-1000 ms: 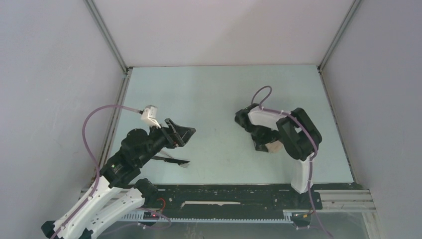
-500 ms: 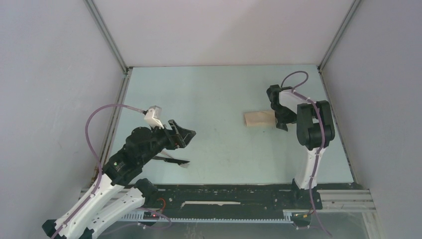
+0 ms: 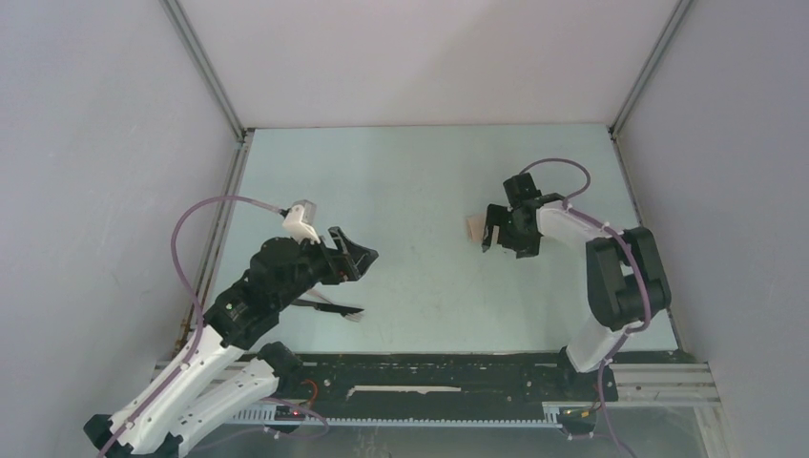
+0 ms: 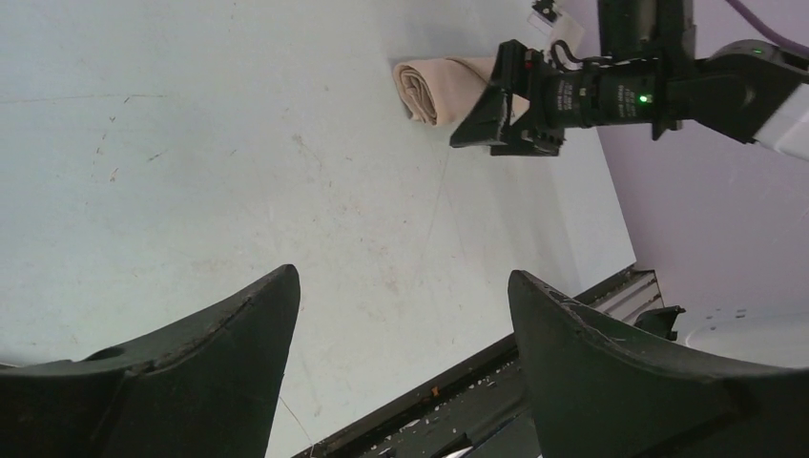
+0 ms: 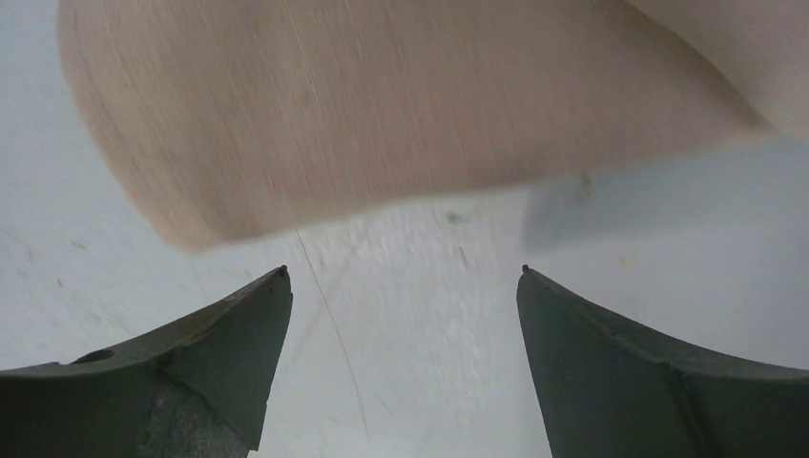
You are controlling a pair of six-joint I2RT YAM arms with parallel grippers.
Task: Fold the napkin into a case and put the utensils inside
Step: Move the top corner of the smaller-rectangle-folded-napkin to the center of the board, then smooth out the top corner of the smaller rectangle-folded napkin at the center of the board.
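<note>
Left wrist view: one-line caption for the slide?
Open left fingers frame the table; across it, open right fingers poised at the folded napkin.

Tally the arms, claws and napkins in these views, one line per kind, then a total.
Arms: 2, the left arm and right arm
Claws: 2, the left claw and right claw, both open
Napkins: 1, the napkin, rolled up
Total: 5
</note>
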